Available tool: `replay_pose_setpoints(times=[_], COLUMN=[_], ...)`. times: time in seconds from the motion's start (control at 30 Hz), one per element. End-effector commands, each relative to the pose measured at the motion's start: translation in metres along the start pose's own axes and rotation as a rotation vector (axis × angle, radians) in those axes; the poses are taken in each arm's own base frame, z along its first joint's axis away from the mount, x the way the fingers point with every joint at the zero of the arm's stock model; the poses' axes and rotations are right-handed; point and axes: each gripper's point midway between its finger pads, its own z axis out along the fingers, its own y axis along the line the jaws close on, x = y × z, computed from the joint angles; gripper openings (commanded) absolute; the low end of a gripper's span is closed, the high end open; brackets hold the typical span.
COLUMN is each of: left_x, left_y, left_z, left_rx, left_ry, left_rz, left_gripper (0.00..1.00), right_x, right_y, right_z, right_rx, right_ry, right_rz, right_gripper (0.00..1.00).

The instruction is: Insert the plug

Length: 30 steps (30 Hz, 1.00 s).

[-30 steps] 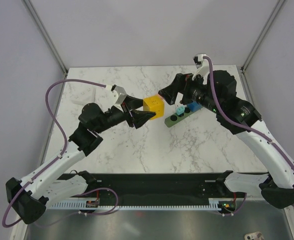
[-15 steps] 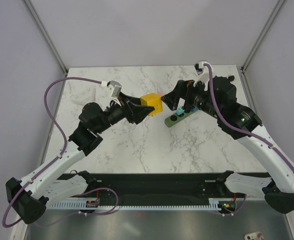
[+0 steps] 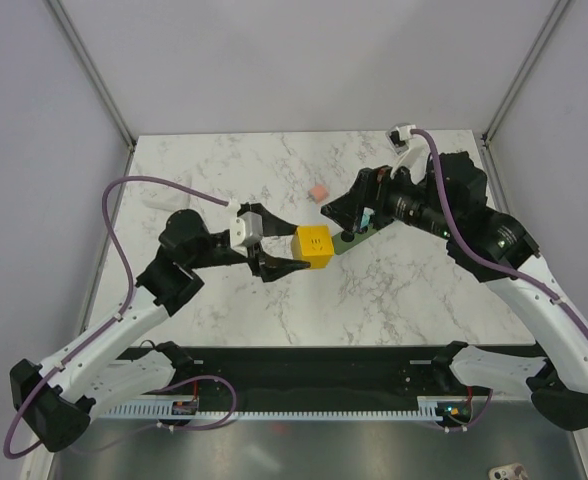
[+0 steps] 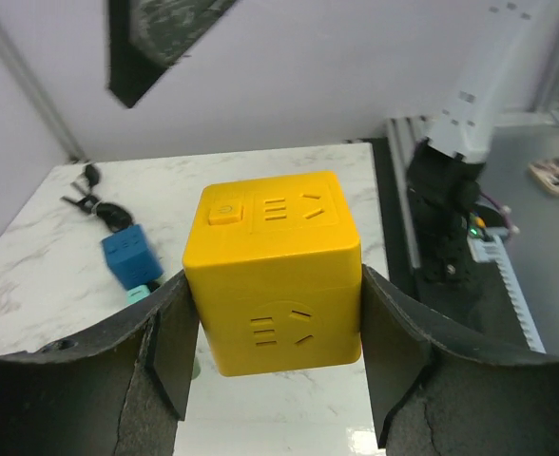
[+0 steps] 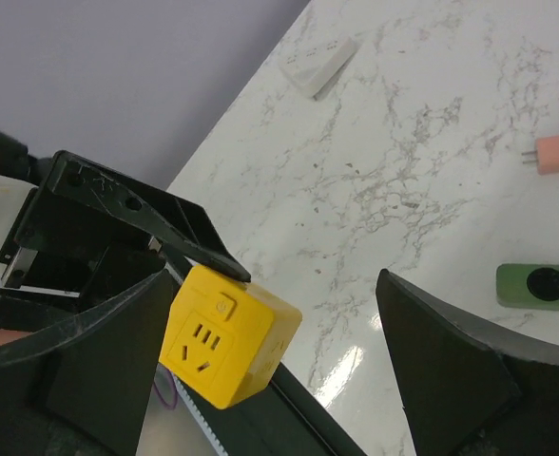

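Pink plug [image 3: 318,191], likely light and rigid, suits pinching across its body by the wide-open right claw [image 3: 346,212]; left claw [image 3: 279,243] clamps the yellow cube [image 3: 312,247].

The left end effector [image 3: 296,250] clamps a yellow socket cube [image 3: 314,246] between its two black fingers, near the middle of the marble counter [image 3: 394,290]. Just beside the cube, to its right and behind it, lies an angled green strip [image 3: 344,242]. The strip's far end is hidden under the right end effector [image 3: 344,212], whose jaws stand wide apart around nothing. Farther behind the cube lies a pink plug [image 3: 319,191], apart from both.
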Motion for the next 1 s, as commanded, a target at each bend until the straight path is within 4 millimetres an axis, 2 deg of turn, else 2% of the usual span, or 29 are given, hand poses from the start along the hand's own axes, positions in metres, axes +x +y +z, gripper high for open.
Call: replay_pose_setpoints(times=[0.0, 0.1, 0.13, 0.23, 0.37, 0.57, 0.77, 0.83, 0.87, 0.93, 0.97], left_x=[-0.025, -0.025, -0.026, -0.025, -0.023, -0.026, -0.018, -0.018, -0.019, -0.016, -0.018], left_y=[-0.050, -0.064, -0.073, -0.083, -0.084, -0.084, -0.085, -0.089, -0.093, -0.101, -0.103], left_z=[-0.006, -0.009, -0.012, -0.014, -0.013, -0.014, -0.013, -0.016, -0.018, -0.023, -0.025], left_rx=[0.327, 0.428, 0.485, 0.574, 0.599, 0.595, 0.587, 0.624, 0.654, 0.734, 0.770], left_ry=[-0.072, -0.076, -0.080, -0.072, -0.059, -0.052, -0.029, -0.030, -0.034, -0.013, -0.018], left_rz=[0.193, 0.169, 0.147, 0.091, 0.046, 0.016, -0.040, -0.048, -0.050, -0.130, -0.125], left_gripper=[0.02, 0.02, 0.02, 0.02, 0.02, 0.02, 0.02, 0.02, 0.02, 0.02, 0.02], right_x=[0.015, 0.035, 0.043, 0.059, 0.072, 0.076, 0.057, 0.052, 0.061, 0.065, 0.067], right_y=[0.029, 0.044, 0.044, 0.044, 0.054, 0.053, 0.037, 0.044, 0.051, 0.062, 0.073], right_z=[-0.020, -0.033, -0.036, -0.043, -0.057, -0.057, -0.047, -0.049, -0.052, -0.061, -0.069], right_rx=[-0.182, -0.311, -0.324, -0.369, -0.464, -0.474, -0.373, -0.439, -0.542, -0.659, -0.760], right_ry=[0.069, 0.150, 0.179, 0.227, 0.254, 0.256, 0.160, 0.099, 0.093, 0.020, -0.019], right_rz=[-0.111, -0.173, -0.180, -0.217, -0.249, -0.276, -0.389, -0.493, -0.605, -0.747, -0.831], right_gripper=[0.96, 0.95, 0.95, 0.94, 0.94, 0.95, 0.93, 0.93, 0.93, 0.90, 0.93])
